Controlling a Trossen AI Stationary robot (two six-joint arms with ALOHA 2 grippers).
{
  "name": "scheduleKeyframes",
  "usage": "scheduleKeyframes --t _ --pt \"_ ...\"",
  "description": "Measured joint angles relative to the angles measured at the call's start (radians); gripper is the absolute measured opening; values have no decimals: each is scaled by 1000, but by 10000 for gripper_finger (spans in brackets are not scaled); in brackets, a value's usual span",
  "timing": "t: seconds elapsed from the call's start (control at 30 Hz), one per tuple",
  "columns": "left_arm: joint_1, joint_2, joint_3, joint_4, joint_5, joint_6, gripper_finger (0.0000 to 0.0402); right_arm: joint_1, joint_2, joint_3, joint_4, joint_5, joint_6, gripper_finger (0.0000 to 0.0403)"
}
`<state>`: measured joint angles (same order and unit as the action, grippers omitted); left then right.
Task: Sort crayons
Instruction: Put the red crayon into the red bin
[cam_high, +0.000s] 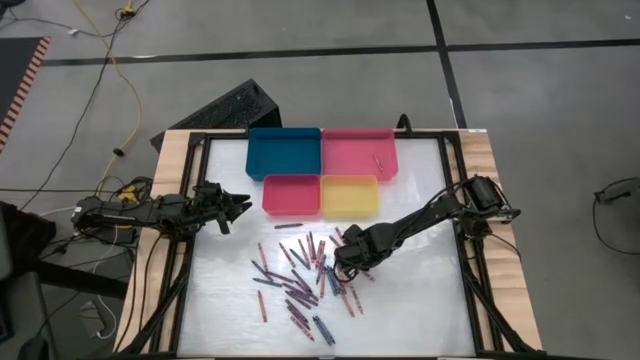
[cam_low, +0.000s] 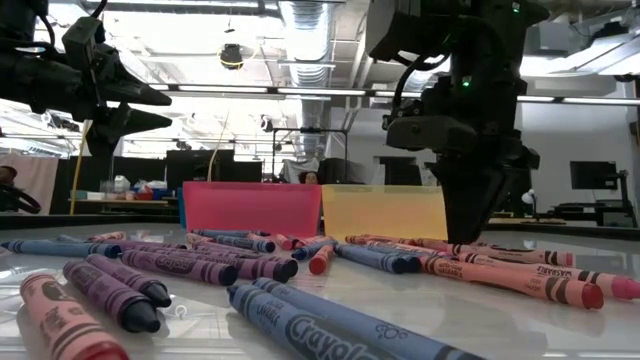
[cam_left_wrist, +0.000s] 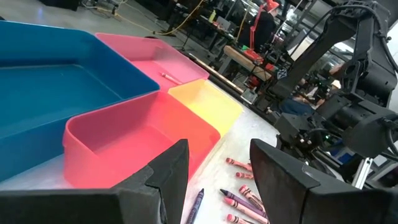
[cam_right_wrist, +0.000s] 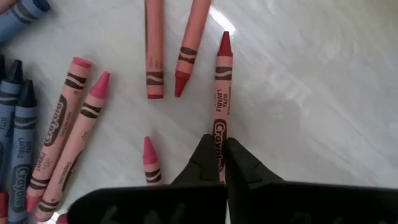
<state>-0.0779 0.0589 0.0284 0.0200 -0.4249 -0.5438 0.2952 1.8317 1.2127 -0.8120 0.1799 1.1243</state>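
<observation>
My right gripper (cam_right_wrist: 221, 163) is down on the white tabletop (cam_high: 420, 300), a little right of centre in the overhead picture, and its two dark fingers are pressed together on the middle of a slim red paper-wrapped crayon (cam_right_wrist: 222, 93). That crayon lies flat, its pointed tip aimed away from my wrist. I have it about the middle, at the Crayola logo, so I judge it will stay fairly level when I raise it.

The rest of the crayons (cam_high: 300, 280) lie scattered across the lower middle of the overhead picture: red, pink, purple and blue sticks, some crossing. Just beside my catch sit a pink crayon partly hidden behind my gripper and two salmon-pink crayons (cam_right_wrist: 171, 46), near but not touching it.

To do this well, I think I should lift straight up and slowly, clear the neighbours before travelling, then carry toward the four rectangular plastic trays at upper centre: the blue tray (cam_high: 283, 152), the large pink tray (cam_high: 350, 148) with one crayon already in it, the small pinkish-red tray (cam_high: 291, 195) and the yellow tray (cam_high: 350, 195). The pinkish-red one looks the likely match.

My left gripper (cam_high: 238, 206) waits at mid-left beside the trays, fingers spread, holding nothing.
</observation>
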Motion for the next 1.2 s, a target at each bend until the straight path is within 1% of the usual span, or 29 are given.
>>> scheduleKeyframes --t 0.3,0.53,0.67,0.8,0.93,1.13,1.2 --pt "0 0 0 0 0 0 160 -38 0 96 -50 0 -93 4" --pt "0 0 0 0 0 0 160 -101 0 199 -48 4 -236 4" --pt "0 0 0 0 0 0 160 -148 0 263 -34 54 -327 4" --pt "0 0 0 0 0 0 160 -210 1 297 64 87 -426 4" --pt "0 0 0 0 0 0 160 -275 2 299 212 86 -547 4" --pt "0 0 0 0 0 0 160 -363 12 300 382 82 -675 4" --pt "0 0 0 0 0 0 160 -384 22 300 437 61 -733 4"
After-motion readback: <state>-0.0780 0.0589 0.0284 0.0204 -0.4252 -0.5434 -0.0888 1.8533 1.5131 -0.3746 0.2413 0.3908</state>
